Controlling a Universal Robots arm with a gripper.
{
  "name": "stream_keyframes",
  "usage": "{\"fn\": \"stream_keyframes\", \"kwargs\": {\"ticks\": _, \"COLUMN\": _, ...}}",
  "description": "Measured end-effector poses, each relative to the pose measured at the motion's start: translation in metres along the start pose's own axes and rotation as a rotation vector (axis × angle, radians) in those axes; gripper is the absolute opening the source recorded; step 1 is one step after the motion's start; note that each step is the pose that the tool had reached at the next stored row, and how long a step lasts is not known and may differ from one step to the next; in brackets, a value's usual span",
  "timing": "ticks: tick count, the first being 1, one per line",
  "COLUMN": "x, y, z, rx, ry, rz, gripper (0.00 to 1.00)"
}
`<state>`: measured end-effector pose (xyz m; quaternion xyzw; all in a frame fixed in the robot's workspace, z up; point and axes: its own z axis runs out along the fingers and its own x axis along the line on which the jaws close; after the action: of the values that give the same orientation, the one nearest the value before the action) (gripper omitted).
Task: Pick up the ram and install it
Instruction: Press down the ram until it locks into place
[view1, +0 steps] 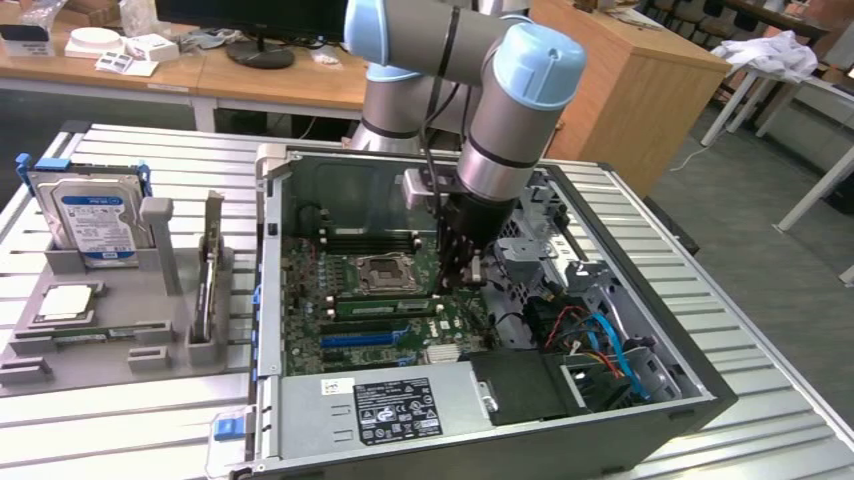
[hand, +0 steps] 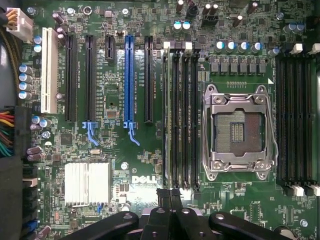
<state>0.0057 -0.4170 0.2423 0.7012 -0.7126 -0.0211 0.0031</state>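
The open computer case (view1: 641, 425) rests on a slatted metal table (view1: 120, 430). Inside the case, the green motherboard (view1: 310, 300) carries a processor socket (view1: 380, 270) with a silver frame, a blue expansion slot (hand: 129, 75), a white slot (hand: 49, 70) and a finned silver heatsink (hand: 86, 182). A labelled power supply (view1: 387, 405) sits along the case's near wall, with blue and red cables (view1: 601, 340) beside it toward the exterior view's right. Outside the case, on the exterior view's left, a grey holder (view1: 94, 330) bears an upright hard drive (view1: 94, 220) and a flat square silver chip (view1: 67, 300). Beyond the case stand a wooden cabinet (view1: 627, 90) and a monitor stand (view1: 260, 52).
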Motion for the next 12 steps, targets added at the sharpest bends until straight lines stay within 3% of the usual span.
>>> {"fn": "stream_keyframes", "kwargs": {"ticks": 12, "x": -0.0033, "y": 0.0000, "z": 0.0009, "rx": 0.0000, "ry": -0.0001, "rz": 0.000, "gripper": 0.11}}
